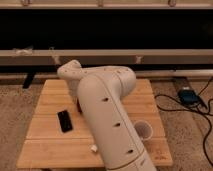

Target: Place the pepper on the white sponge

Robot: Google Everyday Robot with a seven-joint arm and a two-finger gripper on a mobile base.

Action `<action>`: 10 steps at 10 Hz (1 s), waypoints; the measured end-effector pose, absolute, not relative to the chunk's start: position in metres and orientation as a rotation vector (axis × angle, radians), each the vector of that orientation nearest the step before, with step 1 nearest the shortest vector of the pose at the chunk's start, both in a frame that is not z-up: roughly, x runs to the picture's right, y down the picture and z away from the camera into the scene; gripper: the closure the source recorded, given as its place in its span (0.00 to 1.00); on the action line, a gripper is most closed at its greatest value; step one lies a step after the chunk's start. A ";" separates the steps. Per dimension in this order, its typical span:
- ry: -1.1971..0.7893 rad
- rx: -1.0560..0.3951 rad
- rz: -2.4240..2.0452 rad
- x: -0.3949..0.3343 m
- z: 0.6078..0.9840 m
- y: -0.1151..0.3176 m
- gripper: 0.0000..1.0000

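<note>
My white arm [107, 115] fills the middle of the camera view, rising from the front edge and bending left over the wooden table [50, 107]. The gripper hangs below the wrist [70, 73] and is almost wholly hidden behind the forearm. A small dark reddish bit [78, 104] shows at the forearm's left edge, above the table's middle. I cannot tell whether it is the pepper or part of the gripper. The white sponge is hidden or out of view.
A flat black phone [64, 120] lies on the table's left half. A white cup [144, 130] stands at the right front. A small white scrap [93, 148] lies near the front edge. A blue device [187, 95] with cables lies on the floor at the right.
</note>
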State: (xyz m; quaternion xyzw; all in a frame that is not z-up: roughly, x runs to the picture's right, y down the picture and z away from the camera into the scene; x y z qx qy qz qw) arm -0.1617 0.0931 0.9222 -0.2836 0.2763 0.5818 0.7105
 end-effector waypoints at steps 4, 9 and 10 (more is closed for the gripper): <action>0.566 -0.658 1.273 -0.146 0.866 0.083 1.00; 0.532 -0.710 1.267 -0.106 0.818 0.105 1.00; 0.530 -0.715 1.269 -0.103 0.816 0.108 1.00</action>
